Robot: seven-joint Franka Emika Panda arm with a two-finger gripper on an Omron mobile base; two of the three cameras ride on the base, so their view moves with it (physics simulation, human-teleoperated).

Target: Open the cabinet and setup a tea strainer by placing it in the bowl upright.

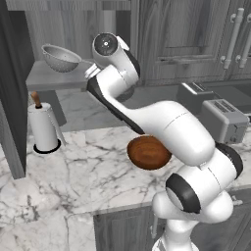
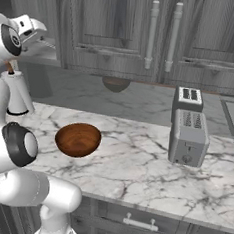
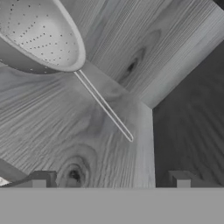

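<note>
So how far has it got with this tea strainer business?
The cabinet already stands open, so that step looks done. Right now the open gripper hovers over the shelf, its fingers empty, with the tea strainer sitting just ahead, thin handle pointing toward it. Left to do: grasp the strainer, carry it down to the bowl on the counter, and set it in upright.

The arm point(image 1: 166, 127) is glossy white, built of fat rounded segments that swell like capsules. Dark charcoal bands ring its joints, one broad collar circling the bulbous base link. A round dark grey cap with a pale centre closes the uppermost joint. The fingertips point(image 3: 40, 178) are small, blocky and grey.
</note>
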